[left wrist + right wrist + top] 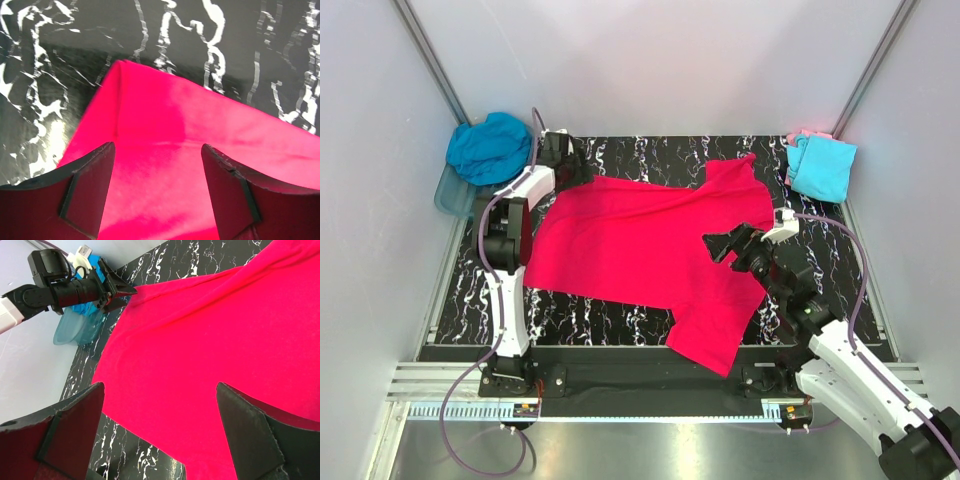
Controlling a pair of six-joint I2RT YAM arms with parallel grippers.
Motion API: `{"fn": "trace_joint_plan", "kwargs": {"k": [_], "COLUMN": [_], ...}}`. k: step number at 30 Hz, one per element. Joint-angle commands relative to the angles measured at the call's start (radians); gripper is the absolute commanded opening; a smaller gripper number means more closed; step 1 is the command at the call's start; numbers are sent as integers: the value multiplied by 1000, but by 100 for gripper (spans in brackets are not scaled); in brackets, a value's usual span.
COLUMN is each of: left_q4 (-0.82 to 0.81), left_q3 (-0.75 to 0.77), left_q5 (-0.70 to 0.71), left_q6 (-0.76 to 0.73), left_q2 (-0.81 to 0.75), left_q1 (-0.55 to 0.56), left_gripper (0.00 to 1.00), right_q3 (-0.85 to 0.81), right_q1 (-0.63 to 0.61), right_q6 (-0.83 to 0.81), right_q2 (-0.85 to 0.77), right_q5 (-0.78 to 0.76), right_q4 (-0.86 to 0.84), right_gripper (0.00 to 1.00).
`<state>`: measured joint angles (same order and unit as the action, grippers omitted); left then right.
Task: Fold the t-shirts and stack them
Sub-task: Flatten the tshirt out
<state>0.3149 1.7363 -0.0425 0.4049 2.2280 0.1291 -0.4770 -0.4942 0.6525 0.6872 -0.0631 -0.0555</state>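
Observation:
A bright pink-red t-shirt [650, 250] lies spread flat on the black marbled table [620, 152], one sleeve hanging toward the near edge. My left gripper [582, 170] is at the shirt's far-left corner. In the left wrist view its jaws [156, 150] stand open, low over that folded corner [150, 115], with nothing pinched. My right gripper [718, 246] hovers open above the right middle of the shirt [210, 340], holding nothing. A teal-blue t-shirt [490, 147] is bunched at the far left. A light cyan t-shirt [822, 167] lies folded at the far right on a pale pink one [802, 134].
The teal-blue shirt sits in a clear bluish plastic tub [451, 193] just off the table's far-left corner, also seen in the right wrist view as the tub [75, 329]. Grey walls close in the left, right and far sides. A metal rail [620, 410] runs along the near edge.

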Motion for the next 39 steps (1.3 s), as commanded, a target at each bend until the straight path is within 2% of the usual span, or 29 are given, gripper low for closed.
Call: {"fn": "trace_joint_plan", "kwargs": {"k": [1,3,6,13,30,39], "left_q4": [-7,-10,-16,-34,1,3], "left_q3": [-21,-32,-47,-77,58,37], "left_q5": [7,10,4,15,29,29], "left_q6": [0,-5,-5,-11,-54,-57], "left_q2": [-71,-73,-70,-79,13,4], "left_q1": [9,9,9,10,4,-13], "left_gripper": [73,68,66,68,68,68], "right_q3": [-11,-11,-9,-8,-2,-2], "right_q1": [-7,-7,-7,-7,-9,-7], "right_q6": [-4,-5,-8,-8,-10,-5], "right_q2": [-23,-29,-35,-23,-18,-15], "right_q5": [-29,-30,-38,-30,-20,-21], "right_q4": [-21,-21,-21,-21,-30,-32], "right_gripper": [100,100,100,100,100,100]}}
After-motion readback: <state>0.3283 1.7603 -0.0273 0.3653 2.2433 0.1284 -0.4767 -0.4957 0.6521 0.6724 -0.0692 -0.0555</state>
